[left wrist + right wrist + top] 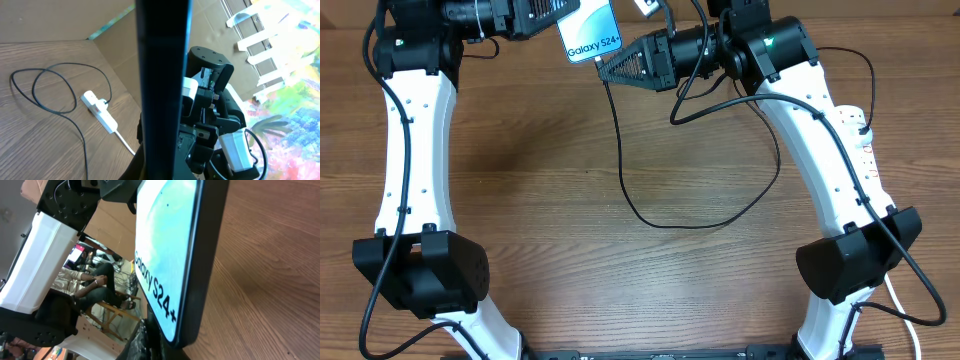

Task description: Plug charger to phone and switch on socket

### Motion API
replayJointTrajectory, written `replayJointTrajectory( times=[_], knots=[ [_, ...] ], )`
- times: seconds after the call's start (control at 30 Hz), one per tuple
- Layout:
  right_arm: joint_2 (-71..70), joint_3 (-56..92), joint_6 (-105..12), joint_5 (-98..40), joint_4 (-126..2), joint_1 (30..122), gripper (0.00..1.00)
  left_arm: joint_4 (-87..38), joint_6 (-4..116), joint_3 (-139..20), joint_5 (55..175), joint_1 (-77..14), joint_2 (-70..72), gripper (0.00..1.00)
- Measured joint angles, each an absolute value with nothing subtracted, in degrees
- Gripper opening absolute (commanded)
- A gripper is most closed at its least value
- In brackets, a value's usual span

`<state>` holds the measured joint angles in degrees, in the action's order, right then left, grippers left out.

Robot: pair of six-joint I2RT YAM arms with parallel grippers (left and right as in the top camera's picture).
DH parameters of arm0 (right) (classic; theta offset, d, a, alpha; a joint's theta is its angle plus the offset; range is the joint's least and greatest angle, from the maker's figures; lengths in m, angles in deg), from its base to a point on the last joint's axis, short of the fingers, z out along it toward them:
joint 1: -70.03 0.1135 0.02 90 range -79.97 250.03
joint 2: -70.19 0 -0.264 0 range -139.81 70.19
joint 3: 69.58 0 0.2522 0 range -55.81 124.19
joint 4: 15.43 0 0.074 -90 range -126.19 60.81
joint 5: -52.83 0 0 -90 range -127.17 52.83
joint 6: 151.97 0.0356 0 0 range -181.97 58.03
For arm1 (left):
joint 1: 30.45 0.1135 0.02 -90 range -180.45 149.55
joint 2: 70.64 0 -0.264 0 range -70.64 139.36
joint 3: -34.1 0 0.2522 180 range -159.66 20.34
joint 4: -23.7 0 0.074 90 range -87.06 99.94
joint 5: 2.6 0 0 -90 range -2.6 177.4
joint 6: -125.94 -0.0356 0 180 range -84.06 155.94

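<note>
Camera placement, three views.
Overhead looked straight down at the table (570, 150); left wrist saw the phone (162, 75) edge-on, very close; right wrist faced its screen; all shared the phone.

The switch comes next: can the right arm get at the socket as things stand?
Probably not yet: the right gripper is shut on the charger by the phone, and the socket lies partly under that arm's own forearm.

Looks like a robotics lab corner — a wood-grain counter (550, 150) walled by cardboard panels (50, 20), two robot arms (420, 150) over it, a person (97, 282) seated on a chair behind.
</note>
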<state>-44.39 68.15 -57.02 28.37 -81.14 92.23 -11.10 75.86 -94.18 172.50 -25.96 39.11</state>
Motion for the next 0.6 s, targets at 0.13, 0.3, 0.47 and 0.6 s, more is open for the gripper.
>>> replayJointTrajectory(
  times=[0.13, 0.3, 0.47, 0.6],
  knots=[
    [-44.4, 68.1, -56.4, 28.4, -80.4, 92.3, 0.04, -11.1, 75.9, -94.2, 172.5, -26.0, 39.1, 0.04],
    [-44.4, 68.1, -56.0, 28.4, -79.7, 92.3, 0.04, -11.0, 75.9, -94.2, 172.6, -25.9, 39.1, 0.04],
    [-44.4, 68.1, -55.0, 27.7, -79.5, 92.3, 0.04, -10.8, 75.9, -94.2, 172.6, -25.9, 39.1, 0.04],
    [-44.4, 68.1, -53.8, 26.7, -78.7, 92.5, 0.04, -10.7, 75.9, -94.2, 172.2, -25.7, 39.1, 0.04]
  ],
)
